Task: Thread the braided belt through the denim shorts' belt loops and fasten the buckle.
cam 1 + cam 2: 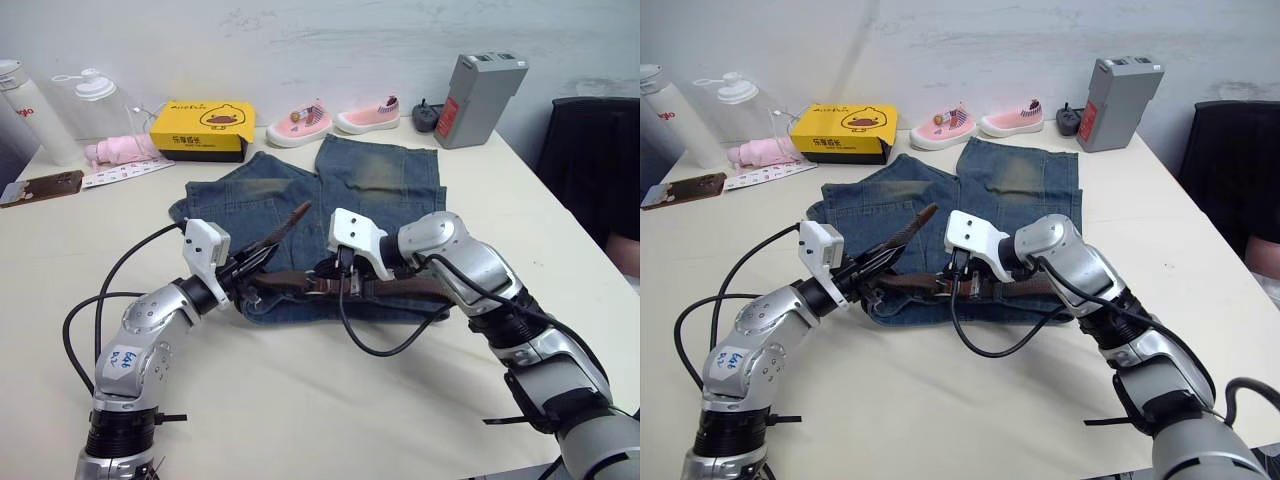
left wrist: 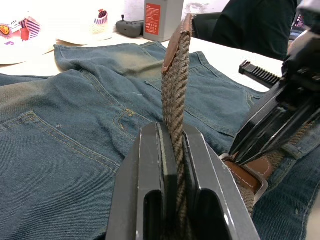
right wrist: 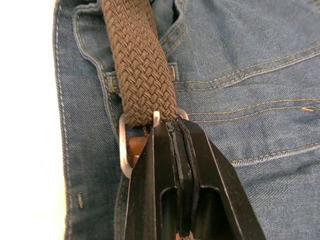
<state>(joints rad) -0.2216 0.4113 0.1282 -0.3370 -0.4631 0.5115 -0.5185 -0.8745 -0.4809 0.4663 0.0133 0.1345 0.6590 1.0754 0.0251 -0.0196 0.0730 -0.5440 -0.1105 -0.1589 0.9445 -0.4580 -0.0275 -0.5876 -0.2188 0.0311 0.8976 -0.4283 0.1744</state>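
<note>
Left gripper [image 2: 170, 165] clamped on braided belt [image 2: 176, 75]; right gripper [image 3: 172, 131], fingers together, at buckle [image 3: 123, 150] on denim shorts [image 3: 260, 65].

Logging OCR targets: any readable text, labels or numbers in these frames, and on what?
Yellow box: lid print too small to read.
Grey battery pack: red label, text unreadable.
White bottle: red lettering, cut off, unreadable.
Left arm sticker: blue handwriting, illegible.

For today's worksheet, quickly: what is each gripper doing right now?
Left gripper: shut on the braided belt, tip end raised.
Right gripper: fingers shut, tips at the buckle on the denim shorts; cannot tell if they pinch anything.
</note>
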